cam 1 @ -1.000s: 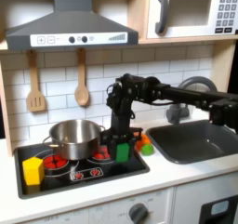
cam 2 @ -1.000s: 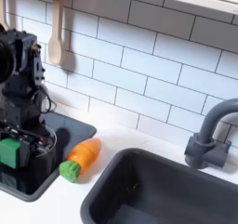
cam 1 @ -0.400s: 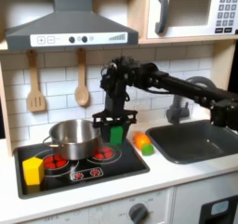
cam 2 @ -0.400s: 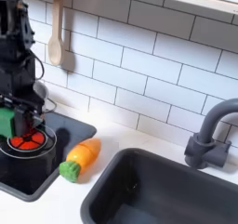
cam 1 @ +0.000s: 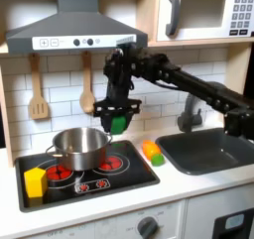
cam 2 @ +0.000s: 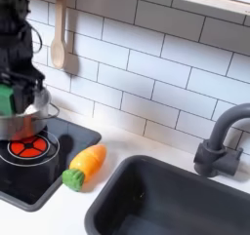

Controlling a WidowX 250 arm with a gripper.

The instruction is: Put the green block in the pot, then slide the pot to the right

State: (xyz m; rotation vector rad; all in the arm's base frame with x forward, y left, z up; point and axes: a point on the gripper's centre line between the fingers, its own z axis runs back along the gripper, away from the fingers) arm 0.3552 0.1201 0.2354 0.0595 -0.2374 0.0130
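Green block, clamped in the tool, has risen from the stovetop since a second ago and now hangs just right of and above the pot in the first exterior view; release into it comes next. Microwave display reads 01:30.

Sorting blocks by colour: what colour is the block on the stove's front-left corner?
Yellow block, clearest in the first exterior view.
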